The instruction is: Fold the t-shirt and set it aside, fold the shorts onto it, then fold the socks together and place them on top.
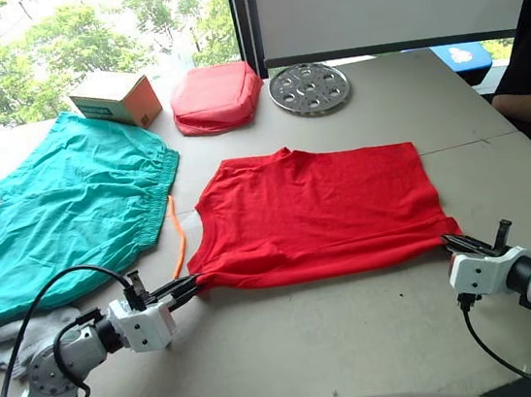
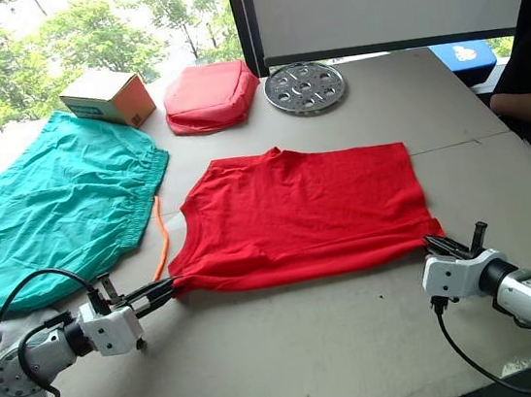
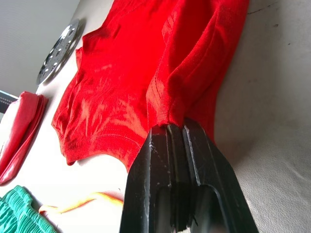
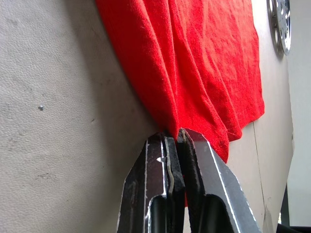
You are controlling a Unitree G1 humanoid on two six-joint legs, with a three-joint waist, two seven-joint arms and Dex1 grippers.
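Though the cardboard box (image 1: 116, 98) at the far left carries a teal label, its print is too small to read. On the grey tabletop (image 1: 363, 342) the t-shirt (image 1: 316, 211) lies flat at the middle, long axis running left to right, neck toward the left and near edge drawn taut between the two grippers. Reaching in low from the near left, the left gripper (image 1: 185, 289) is clenched on the shirt's near-left corner (the left wrist view shows the cloth bunched between the black fingers (image 3: 160, 165)). Its counterpart, the right gripper (image 1: 458, 244), comes in low from the near right and pinches the near-right corner. Left of the shirt the shorts (image 1: 62, 211) spread wide, their orange drawstring (image 1: 180, 237) trailing just beside the shirt. Pale socks (image 1: 15, 339) peek from under the shorts' near edge. Farther back sit a red pouch (image 1: 217, 97) and a perforated metal disc (image 1: 309, 88).
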